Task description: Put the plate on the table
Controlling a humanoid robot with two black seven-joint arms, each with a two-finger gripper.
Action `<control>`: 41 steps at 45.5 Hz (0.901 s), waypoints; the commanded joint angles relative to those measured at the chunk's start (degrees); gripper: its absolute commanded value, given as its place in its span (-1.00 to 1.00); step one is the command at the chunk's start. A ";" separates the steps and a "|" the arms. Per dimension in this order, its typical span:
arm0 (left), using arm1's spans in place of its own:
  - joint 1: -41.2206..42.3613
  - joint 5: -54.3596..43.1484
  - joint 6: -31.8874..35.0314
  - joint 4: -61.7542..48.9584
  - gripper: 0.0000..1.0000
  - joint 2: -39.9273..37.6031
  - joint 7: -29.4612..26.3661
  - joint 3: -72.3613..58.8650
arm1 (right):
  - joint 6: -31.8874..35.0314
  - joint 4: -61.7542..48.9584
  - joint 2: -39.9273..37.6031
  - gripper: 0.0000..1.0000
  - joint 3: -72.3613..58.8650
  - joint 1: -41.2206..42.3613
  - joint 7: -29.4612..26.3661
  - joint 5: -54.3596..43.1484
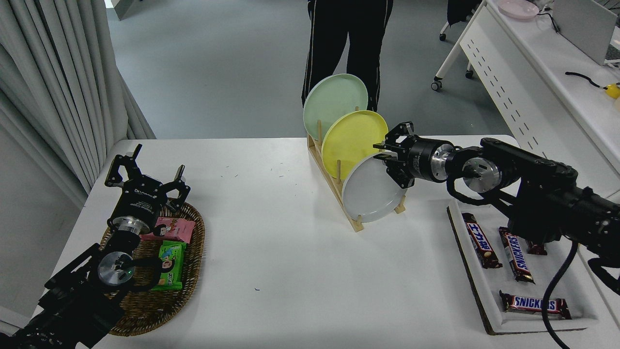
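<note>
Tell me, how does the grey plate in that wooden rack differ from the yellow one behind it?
The grey plate stands in the front slot of the wooden rack; the yellow plate stands in the middle slot, behind it. The right gripper is at the grey plate's upper rim, while it is only near the yellow plate's edge. The grey plate shows almost whole; the yellow plate's lower part is hidden by it. Both are round, look alike in size and lean the same way.

"SNICKERS" is printed in blue letters on the brown wrapper of the chocolate bar (534,305) lying nearest the camera in the white tray (489,310), and the same word is read on the bar (516,255) above it. The print on the other wrappers cannot be made out.
</note>
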 commanded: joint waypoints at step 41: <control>0.00 0.00 0.00 0.00 1.00 0.00 0.00 0.00 | 0.00 -0.72 -0.22 -1.00 -0.09 0.00 -1.55 -0.03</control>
